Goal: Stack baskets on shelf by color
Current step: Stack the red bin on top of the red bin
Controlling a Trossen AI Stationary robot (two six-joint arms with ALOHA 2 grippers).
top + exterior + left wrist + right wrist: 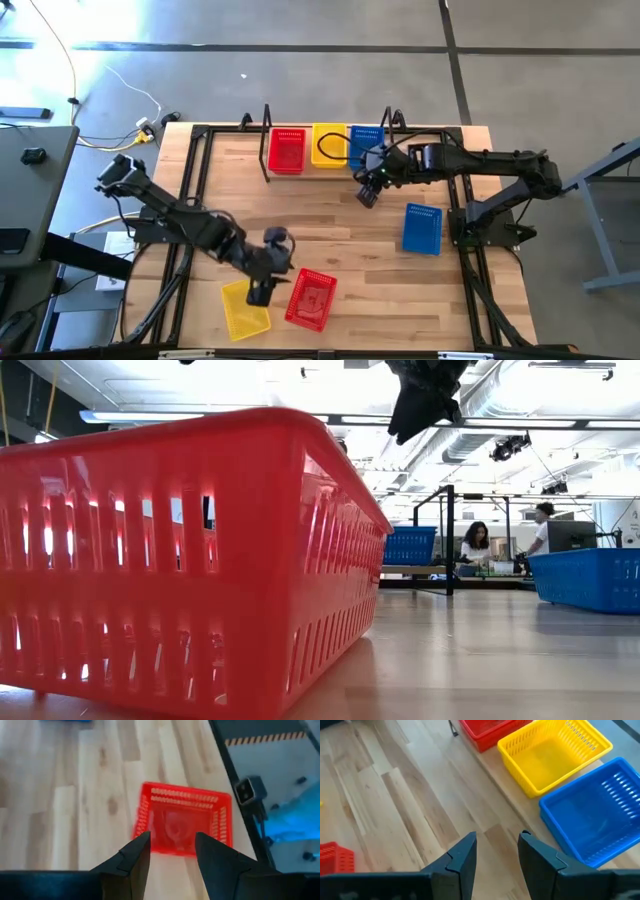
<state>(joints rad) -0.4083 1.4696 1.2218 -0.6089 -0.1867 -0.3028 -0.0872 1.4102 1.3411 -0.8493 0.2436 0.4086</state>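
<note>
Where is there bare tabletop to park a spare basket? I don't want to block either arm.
The widest bare patch is mid-table, between the shelf row of red plastic mesh basket, yellow one and blue one, the loose blue basket and the left gripper. It is crowded at the near edge, around the loose yellow basket and red basket.

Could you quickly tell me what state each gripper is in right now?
Left gripper: open, empty, above the red basket.
Right gripper: open, empty, near the shelf.

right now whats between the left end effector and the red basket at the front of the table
Nothing: in the left wrist view only bare wood separates the open left end effector from the red basket. The high view shows a yellow basket off to its other side.
</note>
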